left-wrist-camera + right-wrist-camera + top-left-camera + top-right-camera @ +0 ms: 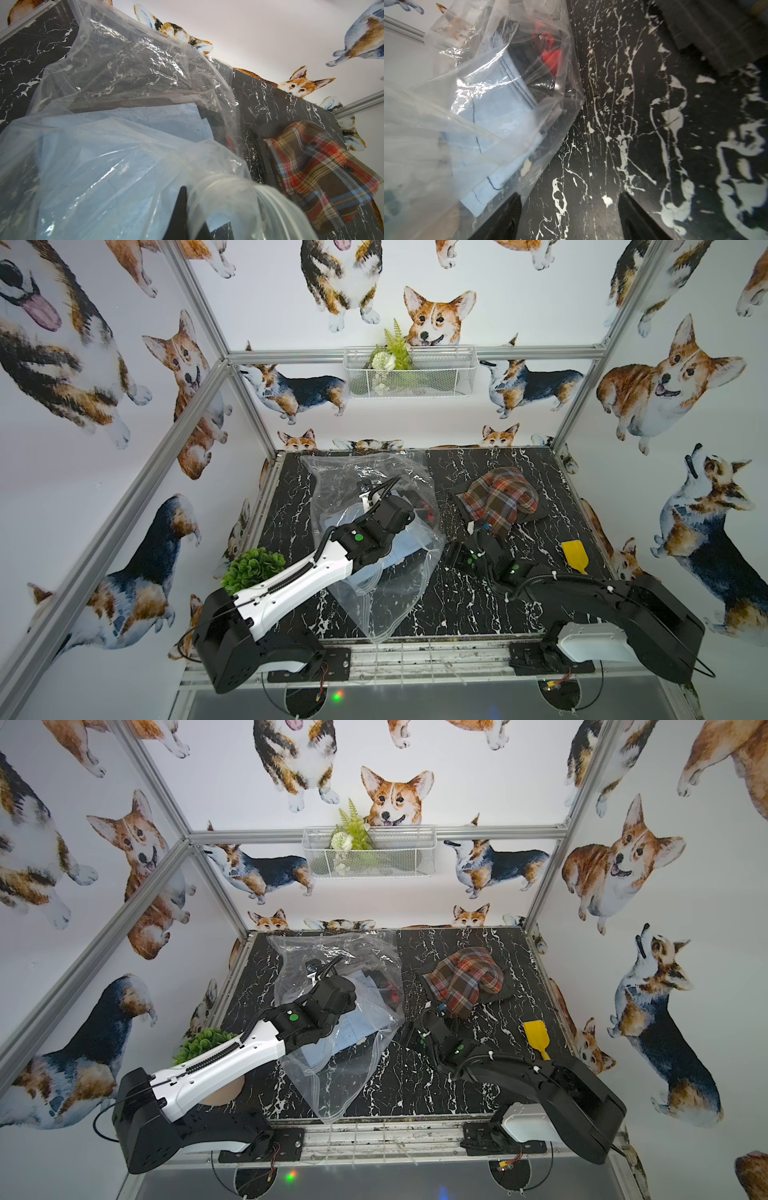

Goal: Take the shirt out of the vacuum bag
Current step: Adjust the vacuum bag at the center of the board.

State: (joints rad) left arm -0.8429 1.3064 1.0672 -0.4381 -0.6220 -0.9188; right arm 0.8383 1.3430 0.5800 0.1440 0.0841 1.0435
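The clear, crinkly vacuum bag (386,597) (340,1081) lies at the table's left centre, its upper part lifted. Inside it I see a folded light blue shirt (397,551) (166,118) (500,112) with dark and red clothing (550,56) behind it. A plaid shirt (498,497) (463,977) (311,166) lies outside the bag at the right rear. My left gripper (368,489) (187,207) is shut on the bag's plastic, which wraps over one finger. My right gripper (453,556) (569,199) stands open over bare table beside the bag's right edge, one finger touching the plastic.
A dark folded cloth (534,512) lies under the plaid shirt. A yellow scraper (575,556) lies at the right edge, a green plant ball (253,568) at the front left beside my left arm. A wire basket (411,371) hangs on the back wall.
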